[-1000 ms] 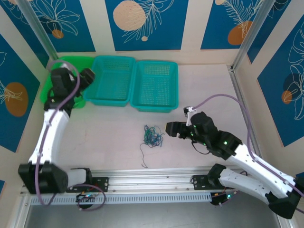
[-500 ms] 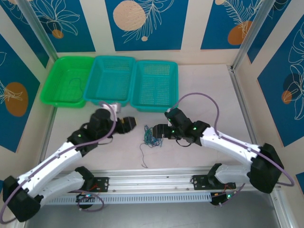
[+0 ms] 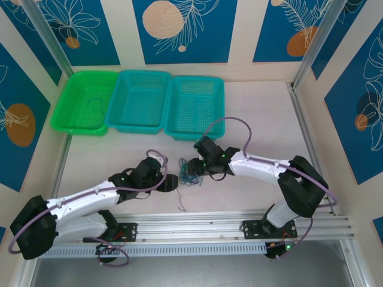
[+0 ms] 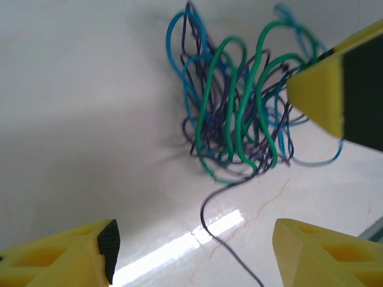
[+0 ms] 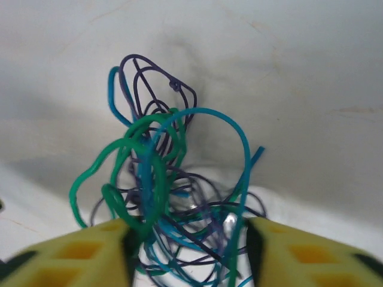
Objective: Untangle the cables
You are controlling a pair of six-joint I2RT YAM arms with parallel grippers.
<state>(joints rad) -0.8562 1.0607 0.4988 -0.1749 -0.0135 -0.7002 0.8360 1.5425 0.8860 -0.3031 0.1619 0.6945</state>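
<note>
Tabletop point(image 3: 257, 119), pale, with a green tray point(image 3: 84, 110), a middle teal tray point(image 3: 139, 100) and a right teal tray point(image 3: 194, 107) along its far side. Left pincer point(image 3: 173, 182) point(image 4: 194, 239) is released, jaws spread wide, just left of the cables point(image 3: 191, 173) point(image 4: 239, 119) point(image 5: 161, 179). Right pincer point(image 3: 192, 167) point(image 5: 188, 245) is half shut and closing, its yellow fingers point(image 5: 90, 251) straddling the clump; contact seems likely but is unclear. The cables are green, blue and dark wires knotted mid-tabletop, with one dark strand trailing toward the near edge.
</note>
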